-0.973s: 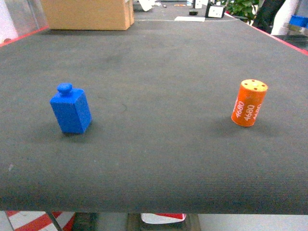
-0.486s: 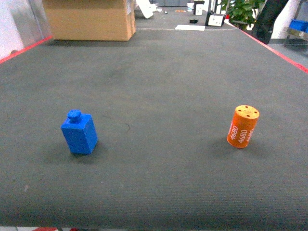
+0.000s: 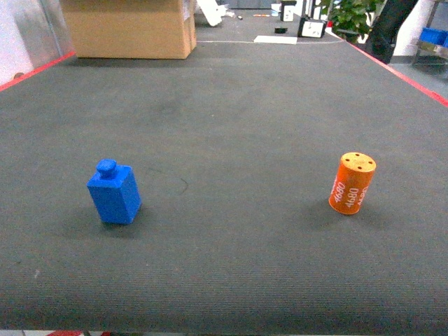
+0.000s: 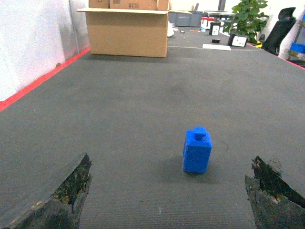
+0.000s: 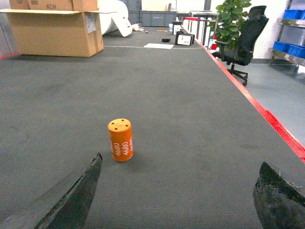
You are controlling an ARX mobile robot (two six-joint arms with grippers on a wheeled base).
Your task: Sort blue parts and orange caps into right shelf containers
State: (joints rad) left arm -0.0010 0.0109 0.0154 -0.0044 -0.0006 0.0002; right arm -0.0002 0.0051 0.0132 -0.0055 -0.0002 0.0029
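**Two parts upright on the mat, both claws wide and empty**

Here is the dark grey counter [image 3: 231, 91], and on it stand two pieces well apart. On the left, the blue part [image 3: 114, 193], a square block with a round knob on top, standing upright. Over on the right, the orange cap [image 3: 352, 183], a short cylinder printed with white "4680" and dotted with small holes on its top face, upright too, leaning a touch.

The left claw [image 4: 167, 191] is spread wide with nothing in it; its worn dark fingers [image 4: 66, 195] frame the bottom corners of the wrist view, and the blue part sits ahead between them, untouched. The right claw [image 5: 176, 195] is just as wide and just as empty, the orange cap standing ahead, nearer its left finger.

At the far end of the counter rests an open cardboard box [image 3: 129, 28]. Bright blue crates [image 5: 291, 14] show on a shelf far off to the right, beyond a black office chair [image 5: 243, 36] and a leafy plant [image 5: 231, 19].
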